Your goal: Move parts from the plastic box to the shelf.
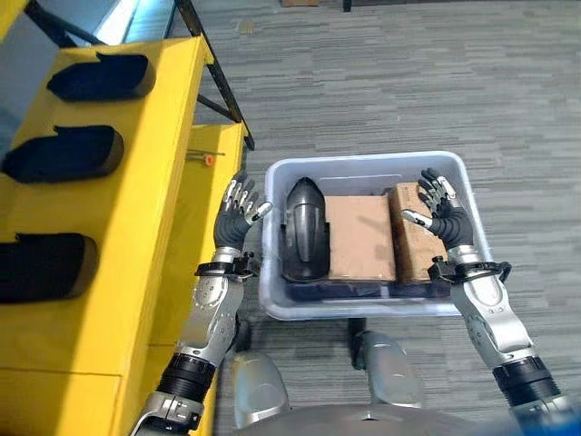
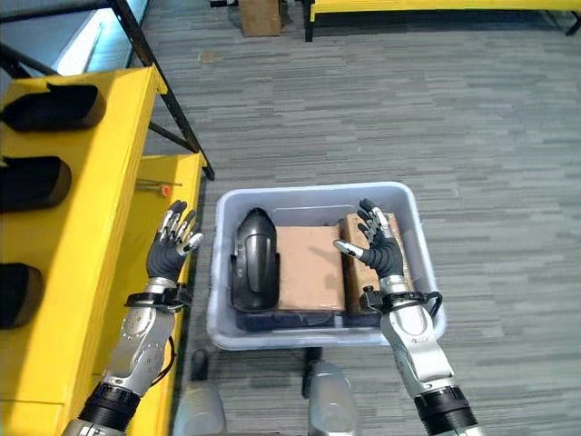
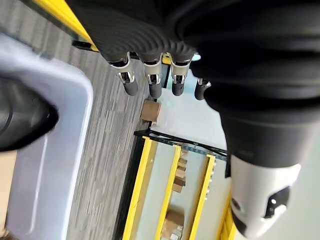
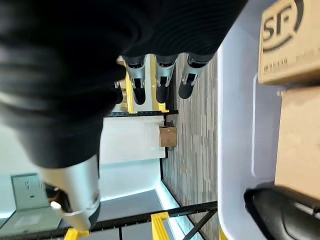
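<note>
warehouse | yellow shelf (image 1: 136, 182) racks | cardboard boxes (image 3: 172, 220) stored | grey carpet floor (image 1: 381, 82)

black part (image 1: 304, 227), 2 cartons (image 1: 360, 238) in box (image 1: 363, 163)

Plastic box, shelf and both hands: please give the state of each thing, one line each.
Plastic box: on the floor, open, holding three parts.
Black part: lying in the box, its left end.
Cardboard boxes: closed, lying beside it.
Yellow shelf: three black parts on it.
Left hand: open, empty, beside the box.
Right hand: open, empty, above the box.
</note>
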